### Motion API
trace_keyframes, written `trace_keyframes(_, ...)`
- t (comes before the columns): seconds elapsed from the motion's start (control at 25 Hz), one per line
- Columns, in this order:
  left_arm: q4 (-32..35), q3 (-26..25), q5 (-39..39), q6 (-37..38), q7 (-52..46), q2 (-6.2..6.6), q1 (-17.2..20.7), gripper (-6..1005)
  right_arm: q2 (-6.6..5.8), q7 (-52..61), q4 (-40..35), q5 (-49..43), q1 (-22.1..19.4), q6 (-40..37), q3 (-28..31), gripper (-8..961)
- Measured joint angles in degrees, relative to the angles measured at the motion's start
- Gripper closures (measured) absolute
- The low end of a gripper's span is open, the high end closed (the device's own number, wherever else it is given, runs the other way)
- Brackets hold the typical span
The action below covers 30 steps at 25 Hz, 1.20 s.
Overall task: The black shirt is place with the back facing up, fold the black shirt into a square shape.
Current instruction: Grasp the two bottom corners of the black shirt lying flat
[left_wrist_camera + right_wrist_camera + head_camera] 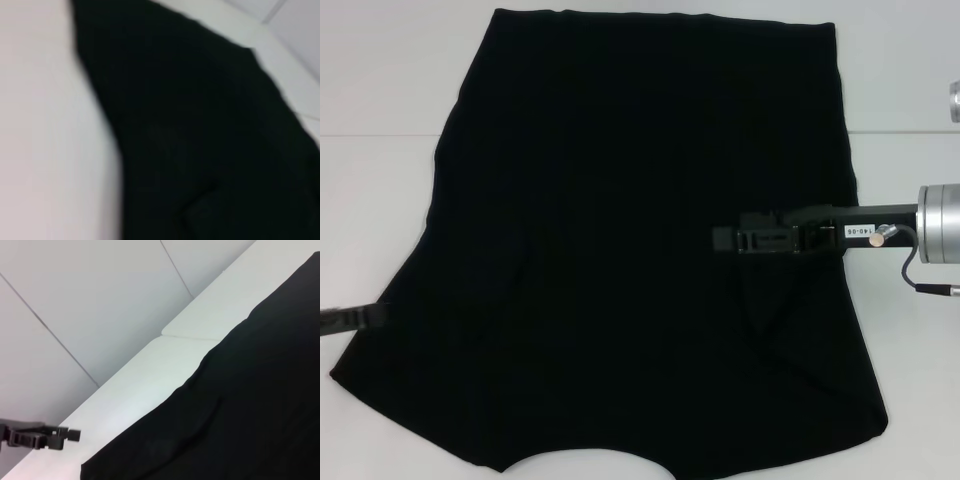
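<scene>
Fabric fills most of the head view: the black shirt [620, 250] lies spread on the white worktop [390, 180], plain black side up, with no print showing. The right end effector [725, 240] reaches in from the right over the shirt's right half, its black fingers pointing toward the shirt's middle; cloth lies under it and on every side of it, and a crease runs from just below it toward the near hem. Black on black, its fingers cannot be told apart from the cloth, so whether they are parted, closed or pinching fabric cannot be made out. The left end effector [378, 316] sits at the shirt's left edge near the near corner, its tip touching or just overlapping the cloth there; most of it is cut off by the frame, and its finger state cannot be told either. Beyond the left end effector, bare worktop lies open along the whole slanting left edge of the shirt. Behind the right end effector's silver wrist [940, 224] a narrower strip of worktop lies open along the shirt's right edge. The far hem runs straight, with free worktop past it. The near edge curves inward and is partly cut off by the frame. In the right wrist view the shirt [260, 405] fills one side and the left end effector [40, 436] shows far off past its edge. The left wrist view is blurred, giving only dark cloth [200, 140] beside pale worktop [45, 125].
</scene>
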Motion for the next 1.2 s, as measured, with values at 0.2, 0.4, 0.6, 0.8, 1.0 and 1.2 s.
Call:
trace_keyframes(0.2,-0.3,-0.6,5.4,-3.2,-4.5,0.15,-0.1,63,-0.04,0.0,0.0,0.2,0.0,0.0,0.1,98)
trace_keyframes(0.4,-1.5,-0.1,8.5,-5.3,-6.9,0.14,-0.8,63,0.05,-0.3,-0.1,0.1,0.5,-0.9,-0.5,101)
trace_keyframes(0.6,-3.3,-0.2,9.9,-6.4,-7.2,0.35,-1.6,62,0.14,-0.6,-0.2,0.0,0.8,-1.7,-1.1,102)
trace_keyframes(0.8,-3.7,0.0,10.7,-7.9,-7.5,0.44,-1.8,62,0.16,-0.6,-0.2,0.2,0.8,-1.7,-1.1,102)
trace_keyframes(1.0,-3.7,0.7,10.9,-7.2,-7.0,0.54,-1.8,62,0.16,-0.5,-0.3,0.3,0.8,-1.7,-1.1,102)
trace_keyframes(1.2,-3.8,3.6,11.5,-5.5,-6.8,0.45,-1.9,66,0.16,-0.5,-0.4,0.3,0.8,-1.7,-0.9,101)
